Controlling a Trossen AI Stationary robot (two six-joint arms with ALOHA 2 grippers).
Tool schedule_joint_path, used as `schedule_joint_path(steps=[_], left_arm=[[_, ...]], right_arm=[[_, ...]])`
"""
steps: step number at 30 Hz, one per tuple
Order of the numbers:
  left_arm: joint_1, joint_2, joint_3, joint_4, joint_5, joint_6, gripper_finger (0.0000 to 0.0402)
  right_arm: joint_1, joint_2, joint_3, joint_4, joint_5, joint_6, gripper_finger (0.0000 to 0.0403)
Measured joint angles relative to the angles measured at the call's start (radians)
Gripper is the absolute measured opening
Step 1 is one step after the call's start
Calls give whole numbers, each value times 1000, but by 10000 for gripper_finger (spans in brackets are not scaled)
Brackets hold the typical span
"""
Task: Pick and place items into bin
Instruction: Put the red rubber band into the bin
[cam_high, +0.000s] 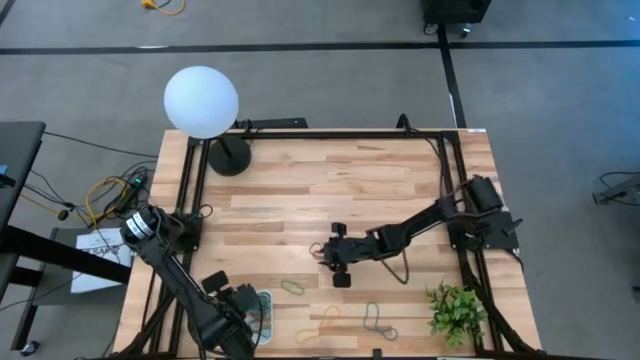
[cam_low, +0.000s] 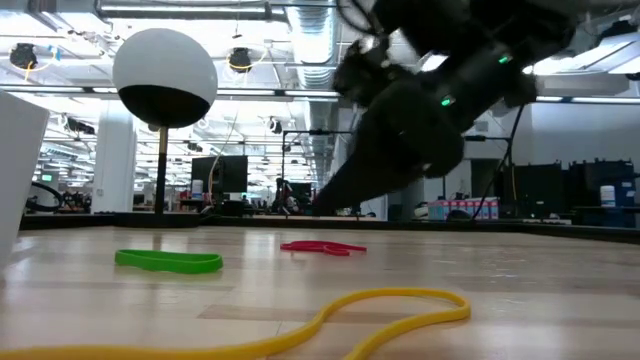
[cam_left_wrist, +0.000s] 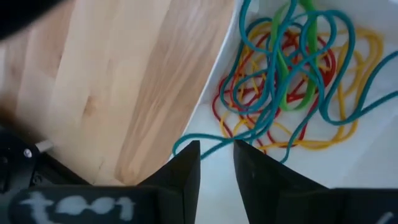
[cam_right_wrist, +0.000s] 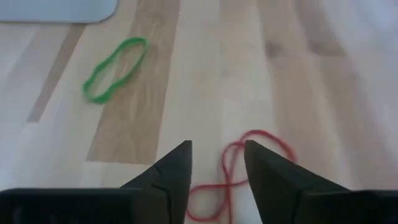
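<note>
The bin (cam_high: 263, 303), a white tray near the table's near-left corner, holds a tangle of teal, red, yellow and green bands (cam_left_wrist: 286, 74). My left gripper (cam_left_wrist: 217, 160) hovers open over the bin's inner edge, and a teal strand (cam_left_wrist: 186, 143) runs just past its fingertips. My right gripper (cam_right_wrist: 217, 163) is open and low over mid-table. Its fingers stand either side of a twisted red band (cam_right_wrist: 252, 163) lying flat on the wood (cam_low: 322, 246). A green band (cam_right_wrist: 115, 68) (cam_low: 168, 261), a yellow band (cam_high: 325, 320) (cam_low: 390, 305) and a grey band (cam_high: 375, 318) also lie flat on the table.
A white globe lamp (cam_high: 202, 100) stands on its dark base at the far left. A green plant (cam_high: 455, 310) sits at the near right corner. A black frame rail (cam_high: 190, 180) runs along the table's sides. The green band lies between the right gripper and the bin (cam_right_wrist: 56, 9).
</note>
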Motion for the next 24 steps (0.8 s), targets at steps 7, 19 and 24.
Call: schedule_joint_path(steps=[7, 19, 24], left_arm=[[1, 0, 0, 9, -58, 3, 86], [1, 0, 0, 67, -167, 46, 86], [1, 0, 0, 72, -415, 143, 86]], right_arm=[[-18, 102, 71, -40, 6, 8, 188], [-41, 128, 72, -36, 21, 103, 55], [-32, 67, 63, -72, 19, 80, 16]])
